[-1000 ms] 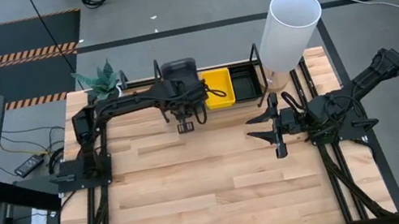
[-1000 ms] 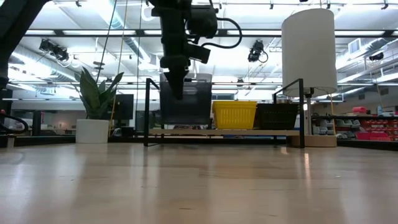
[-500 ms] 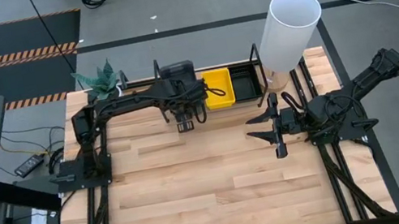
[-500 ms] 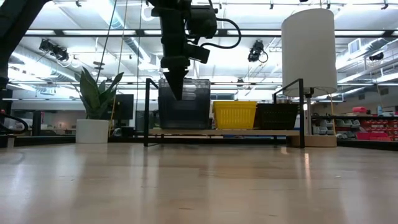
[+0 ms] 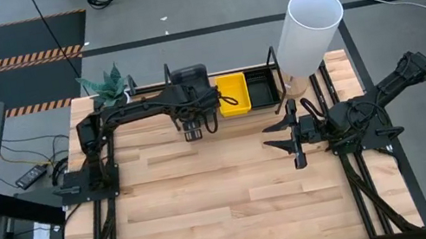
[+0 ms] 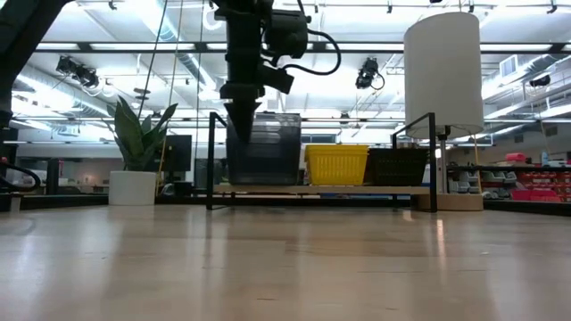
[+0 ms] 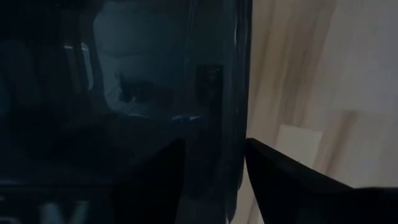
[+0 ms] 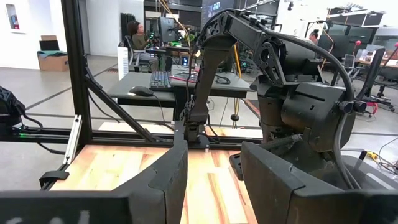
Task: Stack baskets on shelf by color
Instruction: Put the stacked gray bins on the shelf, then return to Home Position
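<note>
On the black rod shelf [image 6: 211,160] at the table's far edge stand the baskets: a smoky grey stack [image 6: 264,149] at its left, yellow ones [image 6: 337,165] in the middle, black ones [image 6: 397,167] at its right. My left gripper [image 6: 241,134] points steeply down at the grey stack's near left corner. It is open, with one finger inside the top grey basket [image 7: 124,93] and one outside its wall. My right gripper [image 5: 279,136] hovers open and level over the table's right part, holding nothing. My left gripper stands open astride the top grey basket's wall [image 7: 239,112], coming from above and slanting toward the far edge. The outer finger [image 7: 273,168] is close beside the wall; whether it touches, I cannot tell. The basket rests on the stack.
A tall white cylinder [image 5: 309,30] stands at the shelf's right end. A potted plant [image 5: 106,85] sits at the far left corner. The bare wooden tabletop [image 5: 227,196] stretches from the shelf to the near edge.
The top grey basket has sunk a little and now sits level on the grey stack. My left gripper has let it go, tipping slightly toward the table's left while coming down slightly.
</note>
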Motion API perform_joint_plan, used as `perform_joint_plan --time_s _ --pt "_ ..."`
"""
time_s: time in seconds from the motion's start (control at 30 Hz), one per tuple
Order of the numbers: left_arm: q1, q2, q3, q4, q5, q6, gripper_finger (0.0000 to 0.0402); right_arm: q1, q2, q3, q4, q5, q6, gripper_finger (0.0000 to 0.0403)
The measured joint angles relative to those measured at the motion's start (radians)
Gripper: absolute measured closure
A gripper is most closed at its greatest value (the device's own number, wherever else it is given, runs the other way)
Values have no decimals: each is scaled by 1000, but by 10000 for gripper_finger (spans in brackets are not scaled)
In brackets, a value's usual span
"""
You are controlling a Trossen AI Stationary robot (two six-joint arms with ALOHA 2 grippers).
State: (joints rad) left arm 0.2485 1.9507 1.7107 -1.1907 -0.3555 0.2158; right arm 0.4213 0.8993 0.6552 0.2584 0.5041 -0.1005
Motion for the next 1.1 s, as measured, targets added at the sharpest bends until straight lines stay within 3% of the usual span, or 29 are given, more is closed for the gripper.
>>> perform_joint_plan --time_s 0.63,1.0,1.1 --pt "-6 -6 0 -16 -21 -13 230 0 0 -1 -6 0 11 249" --pt "-10 -128 0 74 43 -3 205 0 0 -1 -45 -1 30 249" --pt "-12 -179 0 101 107 -16 206 0 -2 -22 -44 -26 29 249"
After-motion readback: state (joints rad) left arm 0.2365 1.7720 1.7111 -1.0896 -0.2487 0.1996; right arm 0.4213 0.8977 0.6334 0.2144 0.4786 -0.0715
